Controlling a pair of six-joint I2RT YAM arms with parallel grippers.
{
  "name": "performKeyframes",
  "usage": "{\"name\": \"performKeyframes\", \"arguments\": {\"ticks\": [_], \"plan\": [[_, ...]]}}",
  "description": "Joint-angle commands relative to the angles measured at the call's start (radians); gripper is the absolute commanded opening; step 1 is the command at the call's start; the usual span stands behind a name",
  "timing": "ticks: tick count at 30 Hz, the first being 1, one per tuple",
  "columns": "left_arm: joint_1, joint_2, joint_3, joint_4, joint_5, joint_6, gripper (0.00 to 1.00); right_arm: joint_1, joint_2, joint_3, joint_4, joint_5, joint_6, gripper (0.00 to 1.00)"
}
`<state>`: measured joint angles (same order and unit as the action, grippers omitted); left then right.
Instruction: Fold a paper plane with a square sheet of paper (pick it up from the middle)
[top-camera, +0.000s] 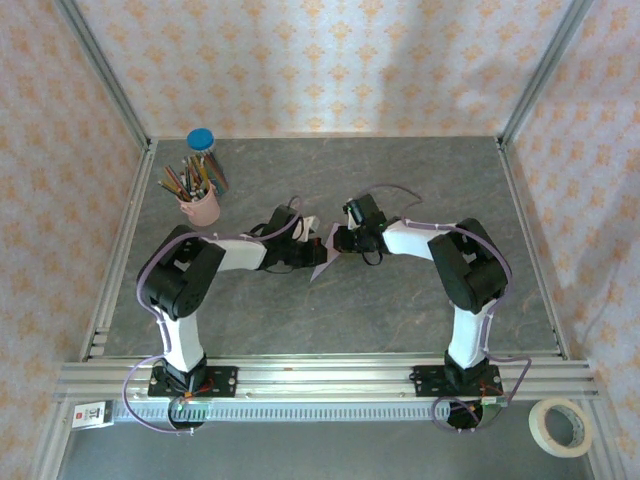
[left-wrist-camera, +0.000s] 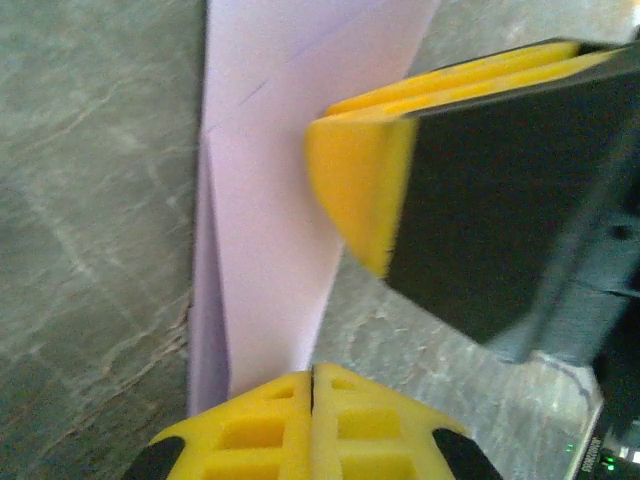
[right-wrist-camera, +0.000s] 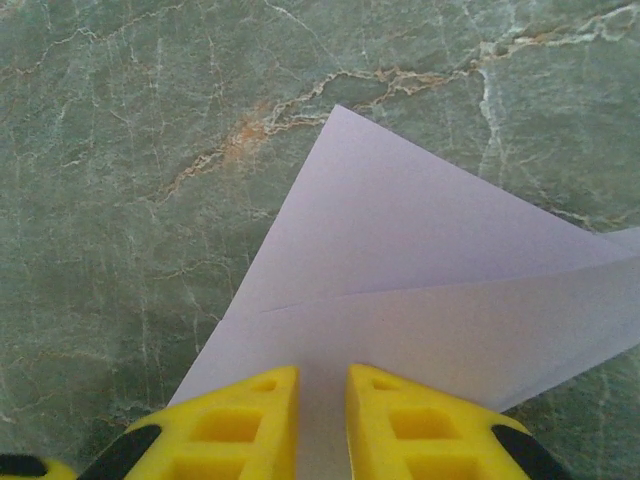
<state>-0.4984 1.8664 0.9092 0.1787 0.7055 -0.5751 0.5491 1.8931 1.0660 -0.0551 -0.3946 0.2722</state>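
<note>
The square sheet of paper is a folded pale lilac piece with creases, lying on the grey marbled table between my two grippers. In the left wrist view it is a long narrow wedge whose point runs down to my left gripper. That gripper's jaws are shut, with the tips over the paper's point. My right gripper stands over a pointed fold. Its jaws are a little apart and paper shows through the gap. One of its yellow fingers rests over the paper's right edge. Both grippers meet mid-table.
A pink pencil cup with several coloured pencils stands at the back left, with a blue-lidded jar behind it. A roll of tape lies outside the frame at the front right. Metal rails edge the table.
</note>
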Motion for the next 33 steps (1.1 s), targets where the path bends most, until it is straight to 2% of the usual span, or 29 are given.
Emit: {"name": "performKeyframes", "arguments": {"ticks": [1, 9, 25, 33], "plan": [[-0.008, 0.024, 0.031, -0.065, -0.043, 0.016, 0.0, 0.007, -0.014, -0.014, -0.057, -0.016, 0.018, 0.2], [-0.01, 0.037, 0.034, -0.113, -0.064, 0.032, 0.0, -0.034, -0.058, -0.016, -0.004, -0.003, 0.063, 0.19], [-0.009, 0.037, 0.037, -0.133, -0.059, 0.041, 0.0, -0.063, 0.027, 0.018, -0.061, 0.072, 0.077, 0.16], [-0.011, 0.0, 0.066, -0.062, -0.028, 0.005, 0.0, -0.064, 0.057, 0.005, -0.081, 0.062, 0.07, 0.16]]}}
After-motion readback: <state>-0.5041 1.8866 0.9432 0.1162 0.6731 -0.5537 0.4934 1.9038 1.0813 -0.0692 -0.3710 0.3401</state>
